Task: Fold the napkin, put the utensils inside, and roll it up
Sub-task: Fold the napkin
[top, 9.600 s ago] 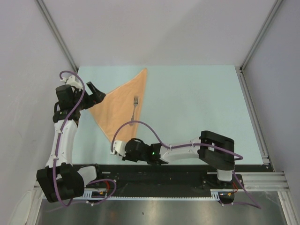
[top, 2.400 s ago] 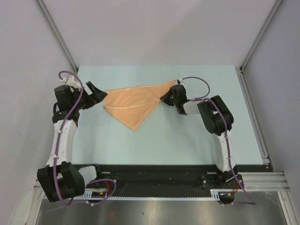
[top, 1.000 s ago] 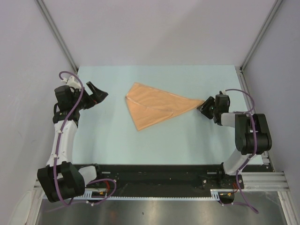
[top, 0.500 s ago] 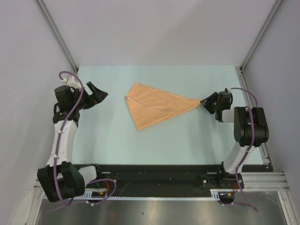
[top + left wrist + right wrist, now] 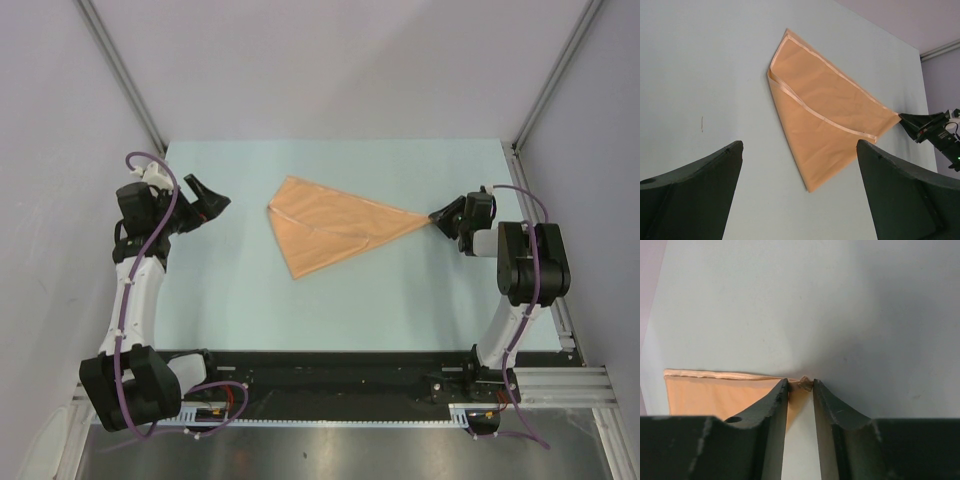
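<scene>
Though overhead hides it, right gripper (image 5: 801, 385) brackets napkin (image 5: 715, 395) corner, grip unclear (left gripper (image 5: 799, 146) agape).

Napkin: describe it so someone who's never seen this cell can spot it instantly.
Start at the pale blue-green table and look mid-table, between the two arms. The napkin lies flat there, a peach-orange cloth folded into a kite-like shape, its long point reaching to the right gripper, which straddles that tip. It is the only cloth and the only orange thing in view.
</scene>
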Tool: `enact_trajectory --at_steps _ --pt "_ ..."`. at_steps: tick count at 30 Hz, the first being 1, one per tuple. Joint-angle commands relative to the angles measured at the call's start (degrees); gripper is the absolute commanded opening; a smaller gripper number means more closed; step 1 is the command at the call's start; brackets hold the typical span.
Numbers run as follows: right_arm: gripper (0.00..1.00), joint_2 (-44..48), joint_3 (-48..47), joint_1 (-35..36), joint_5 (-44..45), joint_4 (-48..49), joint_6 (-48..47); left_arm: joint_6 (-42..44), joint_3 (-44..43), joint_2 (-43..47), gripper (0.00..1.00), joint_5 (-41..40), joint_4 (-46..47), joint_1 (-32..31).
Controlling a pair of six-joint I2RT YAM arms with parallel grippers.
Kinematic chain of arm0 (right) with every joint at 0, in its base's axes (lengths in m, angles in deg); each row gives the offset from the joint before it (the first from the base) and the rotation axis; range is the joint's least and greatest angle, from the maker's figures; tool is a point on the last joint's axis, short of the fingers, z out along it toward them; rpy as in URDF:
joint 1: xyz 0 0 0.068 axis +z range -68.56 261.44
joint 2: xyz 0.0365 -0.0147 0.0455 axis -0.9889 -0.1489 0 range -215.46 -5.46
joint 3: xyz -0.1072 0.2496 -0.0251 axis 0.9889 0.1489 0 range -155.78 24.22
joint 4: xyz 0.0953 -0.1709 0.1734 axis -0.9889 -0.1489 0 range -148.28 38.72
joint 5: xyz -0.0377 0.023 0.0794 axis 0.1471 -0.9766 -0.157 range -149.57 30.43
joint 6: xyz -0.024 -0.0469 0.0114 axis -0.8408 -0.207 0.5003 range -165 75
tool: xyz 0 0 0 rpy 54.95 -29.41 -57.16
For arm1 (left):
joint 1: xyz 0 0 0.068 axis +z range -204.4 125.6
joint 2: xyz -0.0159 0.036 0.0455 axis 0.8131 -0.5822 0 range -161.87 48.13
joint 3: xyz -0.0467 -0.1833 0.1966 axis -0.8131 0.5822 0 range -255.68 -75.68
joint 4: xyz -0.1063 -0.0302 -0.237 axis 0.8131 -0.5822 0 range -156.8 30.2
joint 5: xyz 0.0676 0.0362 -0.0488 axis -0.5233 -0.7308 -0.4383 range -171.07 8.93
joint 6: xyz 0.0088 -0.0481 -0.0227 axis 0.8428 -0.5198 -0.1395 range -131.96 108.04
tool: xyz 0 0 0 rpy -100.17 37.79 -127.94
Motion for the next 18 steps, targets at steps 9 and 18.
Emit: enact_trajectory --at_steps 9,18 --pt "0.0 -0.5 -0.56 -0.14 0.84 -1.41 -0.57 -0.21 -0.12 0.92 1.0 0.72 1.03 0.76" --pt "0.0 8.2 -3.62 5.56 -2.32 1.4 -2.76 -0.64 0.06 1.01 1.0 1.6 1.56 0.76"
